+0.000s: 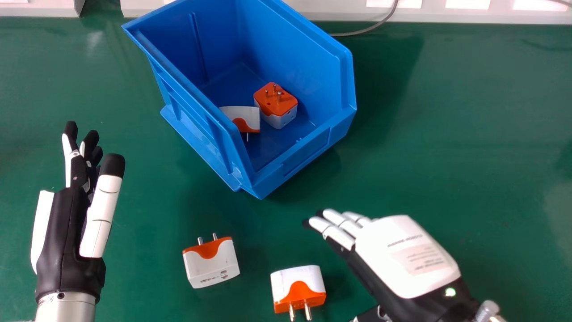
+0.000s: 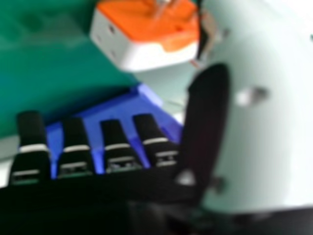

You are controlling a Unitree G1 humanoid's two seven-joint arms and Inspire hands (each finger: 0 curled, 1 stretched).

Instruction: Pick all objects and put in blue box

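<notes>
While the right hand (image 1: pixel 404 257) and left hand (image 1: pixel 71 223) have straightened, empty fingers, the blocky white-and-orange plastic adapter (image 1: pixel 298 286) beside the former on the green table (image 1: pixel 469 147) looks light, stiff, best pinched across its flat sides.

Narrow gap between adapters (image 1: pixel 212 264), box wall (image 1: pixel 306 147) beyond

The left robot hand (image 1: pixel 60 241) is edge-on, fingers (image 1: pixel 69 134) extended ahead, thumb (image 1: pixel 102 214) straight alongside, silver forearm (image 1: pixel 65 308) directly behind. Well apart to its right, the right robot hand (image 1: pixel 402 255) has its back upward, fingers (image 1: pixel 337 223) straight, angled forward and left.
</notes>
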